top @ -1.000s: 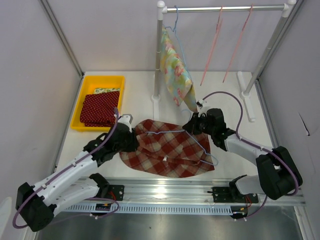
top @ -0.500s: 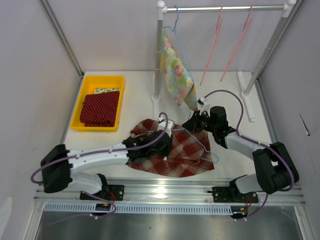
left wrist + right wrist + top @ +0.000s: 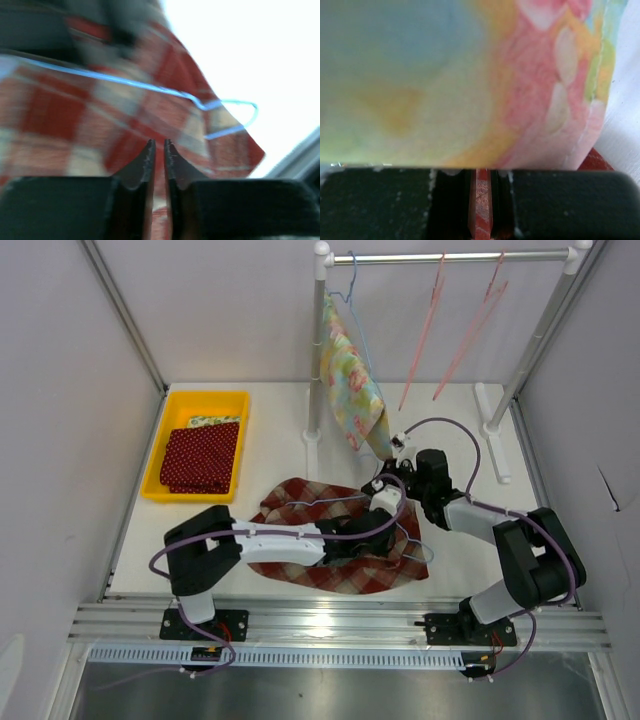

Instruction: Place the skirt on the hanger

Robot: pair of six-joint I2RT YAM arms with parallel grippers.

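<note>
The plaid skirt (image 3: pixel 290 508) lies crumpled on the table (image 3: pixel 275 435), with the blue wire hanger (image 3: pixel 150 88) resting on top of it. The right fingers (image 3: pixel 545 200) pinch the hanger near its neck. The left fingers (image 3: pixel 142 167) hover nearly shut over the cloth, holding nothing. The left should take the skirt's edge and lift it over the hanger without dragging the cloth.

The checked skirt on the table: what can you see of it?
The skirt is soft-looking cloth in red, tan and cream checks, lying crumpled on the white table. A thin blue wire hanger lies on it. The left arm stretches across it; the right claw pinches the hanger near its neck.
</note>
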